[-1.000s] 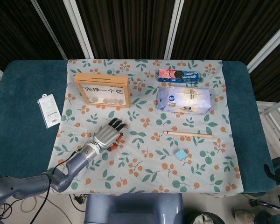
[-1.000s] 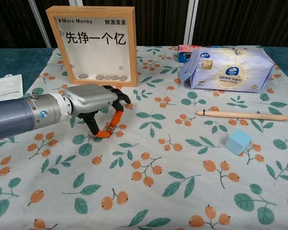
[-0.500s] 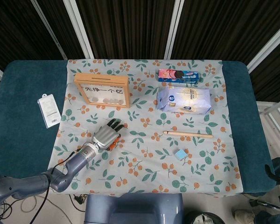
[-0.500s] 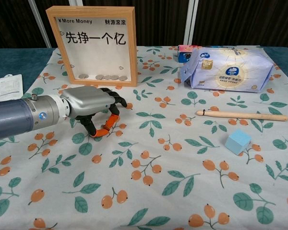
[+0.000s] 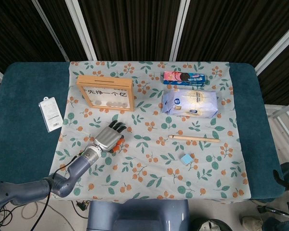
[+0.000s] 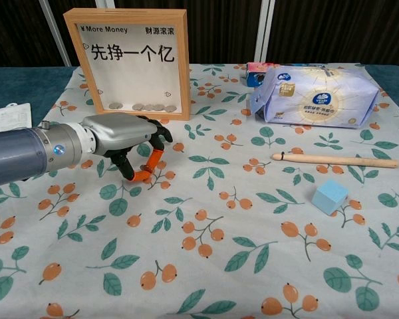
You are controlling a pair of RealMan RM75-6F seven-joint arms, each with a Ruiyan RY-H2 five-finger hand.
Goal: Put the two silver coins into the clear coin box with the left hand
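The clear coin box (image 5: 106, 93) (image 6: 128, 63), wood-framed with printed characters, stands upright at the back left of the floral cloth. Several silver coins (image 6: 149, 106) lie along its bottom. My left hand (image 5: 108, 137) (image 6: 120, 136) is just in front of the box, low at the cloth, with its fingers curled down. A small silver coin (image 6: 145, 167) looks pinched between the orange-tipped thumb and a fingertip. No other loose coin shows on the cloth. My right hand shows partly at the right edge of the head view, beside the table.
A blue-white tissue pack (image 5: 190, 102) (image 6: 316, 96) and a cookie box (image 5: 184, 78) lie at the back right. A wooden stick (image 5: 195, 138) (image 6: 336, 160) and a blue cube (image 5: 186, 159) (image 6: 330, 197) sit right of centre. A white packet (image 5: 50, 113) lies far left.
My left hand has barely moved, its fingertips still at the cloth, with thumb and finger closed together.
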